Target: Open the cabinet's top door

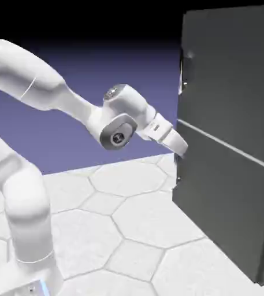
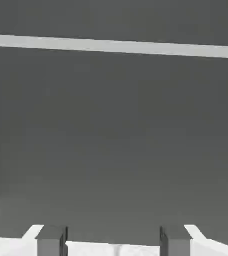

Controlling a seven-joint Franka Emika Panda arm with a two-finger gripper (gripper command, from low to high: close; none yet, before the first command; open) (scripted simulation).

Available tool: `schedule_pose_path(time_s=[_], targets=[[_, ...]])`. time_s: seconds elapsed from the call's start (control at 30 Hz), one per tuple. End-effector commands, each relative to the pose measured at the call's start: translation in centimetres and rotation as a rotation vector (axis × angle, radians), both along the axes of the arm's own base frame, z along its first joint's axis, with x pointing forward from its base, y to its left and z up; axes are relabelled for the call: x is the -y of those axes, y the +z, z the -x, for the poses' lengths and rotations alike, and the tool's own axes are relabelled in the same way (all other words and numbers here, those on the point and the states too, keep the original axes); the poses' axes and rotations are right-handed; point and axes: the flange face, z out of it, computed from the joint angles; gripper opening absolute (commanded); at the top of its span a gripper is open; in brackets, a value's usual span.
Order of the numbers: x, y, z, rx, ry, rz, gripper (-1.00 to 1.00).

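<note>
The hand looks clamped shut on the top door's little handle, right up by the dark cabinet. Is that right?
Not quite. The hand is by the cabinet, but it is open and empty, level with the seam; the handle sits higher on the top door, as the exterior view shows.

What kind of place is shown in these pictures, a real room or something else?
Most likely a rendered simulation, not a real room: a white robot arm stands on a pale floor of hexagon tiles, facing a tall matte dark grey cabinet, with only a plain blue-violet backdrop behind.

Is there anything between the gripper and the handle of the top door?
Nothing: in the exterior view only bare dark cabinet front separates the open gripper, near the seam, from the handle higher up.
</note>
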Motion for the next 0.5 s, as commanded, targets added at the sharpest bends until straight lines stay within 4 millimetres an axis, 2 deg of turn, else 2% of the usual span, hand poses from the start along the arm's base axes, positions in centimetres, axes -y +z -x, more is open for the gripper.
schedule_pose_path(time_s=[0.0, 0.23, 0.47], targets=[[0.1, 1.0, -0.1, 0.023, -0.008, -0.003, 0.0], [0.5, 7.2, 0.0, 0.177, -0.056, -0.018, 0.0], [-0.3, 12.4, 0.6, 0.323, -0.086, -0.025, 0.0]])
